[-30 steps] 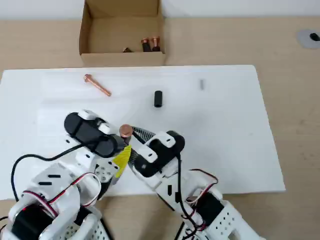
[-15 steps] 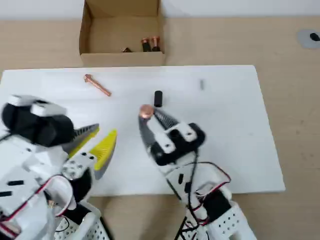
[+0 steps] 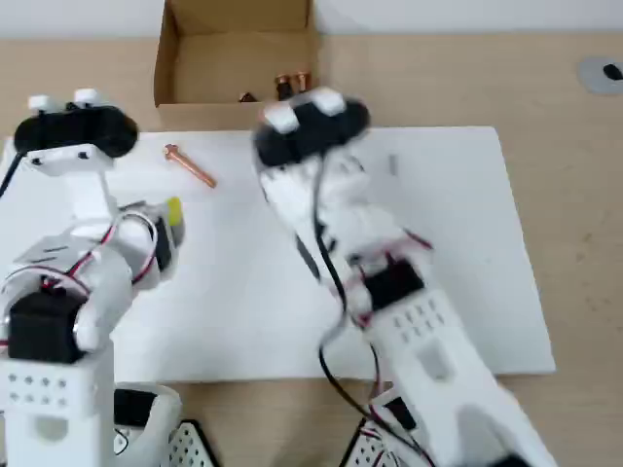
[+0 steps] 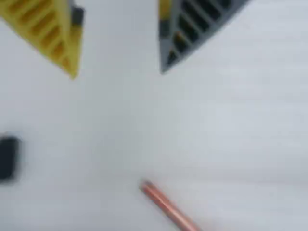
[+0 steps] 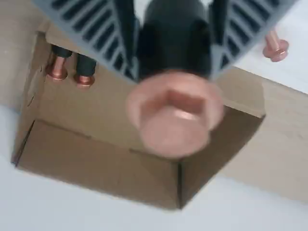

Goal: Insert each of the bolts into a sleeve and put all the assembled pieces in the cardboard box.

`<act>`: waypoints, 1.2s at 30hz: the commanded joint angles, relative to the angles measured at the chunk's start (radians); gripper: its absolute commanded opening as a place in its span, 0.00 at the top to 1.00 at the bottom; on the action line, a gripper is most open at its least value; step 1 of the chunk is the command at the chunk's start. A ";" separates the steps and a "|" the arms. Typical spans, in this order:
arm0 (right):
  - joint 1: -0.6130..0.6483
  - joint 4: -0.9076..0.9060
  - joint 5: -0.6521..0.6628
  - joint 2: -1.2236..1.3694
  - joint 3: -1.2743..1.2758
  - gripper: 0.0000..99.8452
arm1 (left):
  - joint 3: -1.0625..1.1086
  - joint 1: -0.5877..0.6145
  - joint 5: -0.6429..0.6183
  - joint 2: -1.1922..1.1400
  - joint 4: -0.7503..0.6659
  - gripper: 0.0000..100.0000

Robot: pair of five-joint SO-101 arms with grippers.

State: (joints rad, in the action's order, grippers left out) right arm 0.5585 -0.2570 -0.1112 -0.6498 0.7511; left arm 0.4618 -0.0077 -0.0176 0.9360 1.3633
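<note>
Right pincer: we see the right pincer clamped on an assembled piece, a black sleeve with a copper bolt head sticking out of its end.
Where it hangs: the right arm stretches across the mat toward 12 o'clock. The piece sits over the near wall of the cardboard box, toward the box's 5 o'clock corner.
Left pincer: the left pincer stands open, its yellow finger and its grey finger wide apart, above bare mat with nothing between them.
Left arm: the left arm stands at the 9 o'clock side of the mat.
Loose bolt: the loose bolt lies flat on the white mat at about 10 o'clock, head toward 10 o'clock, just short of the box and touching nothing.
Spare sleeve: a dark, blurred shape that we take for the spare sleeve lies on the mat, well apart from the bolt.
Box: it sits on the table, just past the mat's far edge at 11 o'clock. Inside, the two finished pieces lie side by side against the near wall.
</note>
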 commanded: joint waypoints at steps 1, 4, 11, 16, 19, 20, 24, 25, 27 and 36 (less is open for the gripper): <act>-0.033 0.035 -0.009 0.236 -0.265 0.99 | 0.184 0.068 -0.003 0.021 -0.196 0.88; -0.054 0.034 -0.009 0.438 -0.449 0.99 | 0.315 0.078 -0.003 0.059 -0.333 0.88; -0.142 0.034 -0.009 0.898 -0.928 0.99 | 0.554 0.075 -0.003 0.097 -0.620 0.88; -0.179 0.032 -0.009 1.202 -1.234 0.99 | 0.692 0.071 -0.003 0.099 -0.842 0.88; -0.186 0.012 -0.009 1.360 -1.389 0.99 | 0.755 0.071 -0.003 0.099 -0.937 0.88; -0.189 -0.006 -0.011 1.411 -1.442 0.99 | 0.772 0.071 -0.003 0.099 -0.957 0.88; -0.205 -0.064 -0.011 1.593 -1.650 0.99 | 0.827 0.071 -0.003 0.099 -1.008 0.88; -0.208 -0.074 -0.011 1.635 -1.702 0.99 | 0.839 0.071 -0.003 0.099 -1.019 0.88; -0.222 -0.094 -0.011 1.713 -1.802 0.99 | 0.861 0.071 -0.005 0.099 -1.040 0.88; -0.249 -0.308 -0.011 1.933 -2.132 0.99 | 0.951 0.078 -0.193 0.107 -1.175 0.88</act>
State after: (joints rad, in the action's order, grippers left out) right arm 0.3330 -0.5209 -0.1112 1.2881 -1.2344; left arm 1.4024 0.0537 -0.1557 1.0203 0.2478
